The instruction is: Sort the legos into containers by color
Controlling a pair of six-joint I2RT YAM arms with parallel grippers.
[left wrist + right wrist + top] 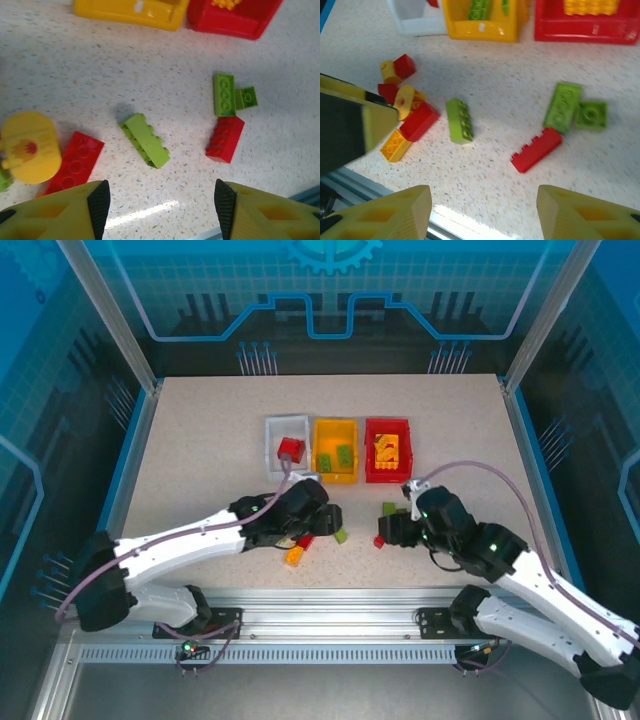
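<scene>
Bins of glossy plastic are lined up: white bin (271,445) with a red block (291,449) inside, yellow bin (335,425) with green bricks (344,455), red bin (388,424) with a yellow studded plate (386,449). Loose studded legos (75,161) are scattered on the speckled tabletop (200,460). Left gripper (160,200) is spread wide and empty near a green brick (146,140). Right gripper (485,210) is likewise spread and empty near a long red brick (536,149).

A speckled beige tabletop (200,460) with blue side trim (127,458) stands inside aluminium posts (106,315) and blue-tinted panels (330,295) (the back one bears a gear emblem). A slotted aluminium rail (330,652) runs along the near edge.
</scene>
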